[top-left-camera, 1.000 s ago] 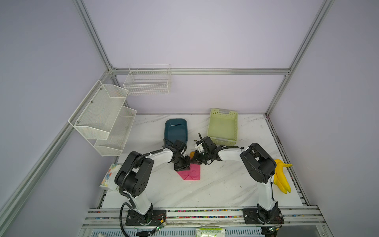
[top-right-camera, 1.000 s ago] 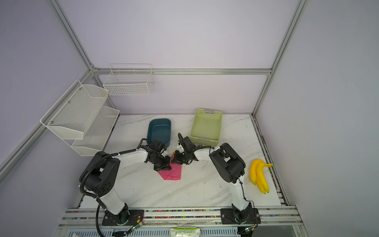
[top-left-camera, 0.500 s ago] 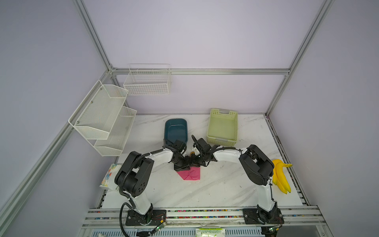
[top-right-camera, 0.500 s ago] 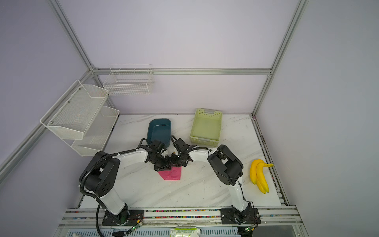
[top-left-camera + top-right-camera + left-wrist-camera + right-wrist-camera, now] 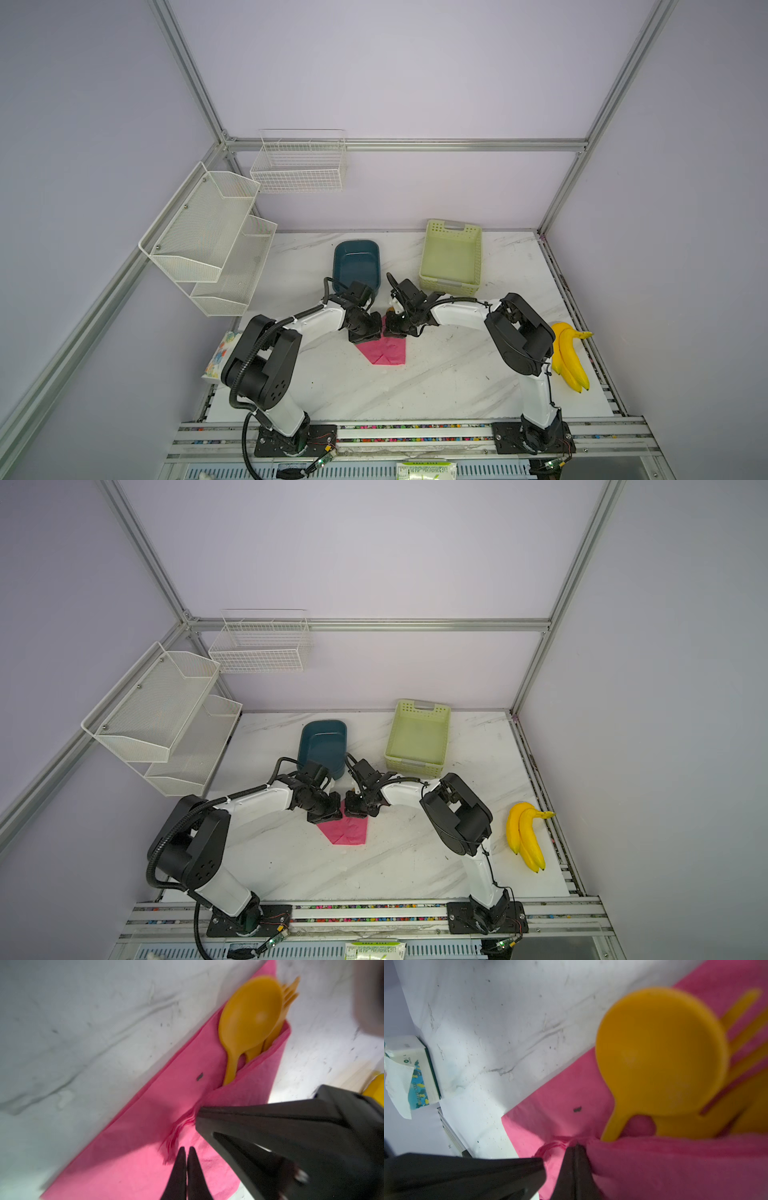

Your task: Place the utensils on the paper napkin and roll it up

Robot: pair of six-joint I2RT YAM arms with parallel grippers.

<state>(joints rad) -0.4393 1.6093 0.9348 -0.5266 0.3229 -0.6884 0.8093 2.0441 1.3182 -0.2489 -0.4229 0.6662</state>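
The pink paper napkin (image 5: 386,353) (image 5: 347,831) lies mid-table with one flap folded over the utensils. An orange spoon (image 5: 249,1018) (image 5: 658,1053) and fork (image 5: 291,991) (image 5: 745,1032) stick out of the fold; their handles are covered, and I cannot make out a knife. Both grippers meet at the napkin's far edge. My left gripper (image 5: 368,332) (image 5: 187,1150) is shut, its tips resting over the napkin (image 5: 145,1126) beside the flap's layered edge. My right gripper (image 5: 392,330) (image 5: 575,1146) is shut on that bunched flap edge.
A teal bin (image 5: 356,266) and a green basket (image 5: 451,257) stand just behind the grippers. Bananas (image 5: 569,357) lie at the right edge. A floral packet (image 5: 222,353) (image 5: 415,1072) sits at the left edge. White wire shelves (image 5: 208,241) hang on the left wall.
My right gripper has turned and shifted a little at the napkin's fold next to the left gripper. The left arm has lifted a little and drawn back to the left.
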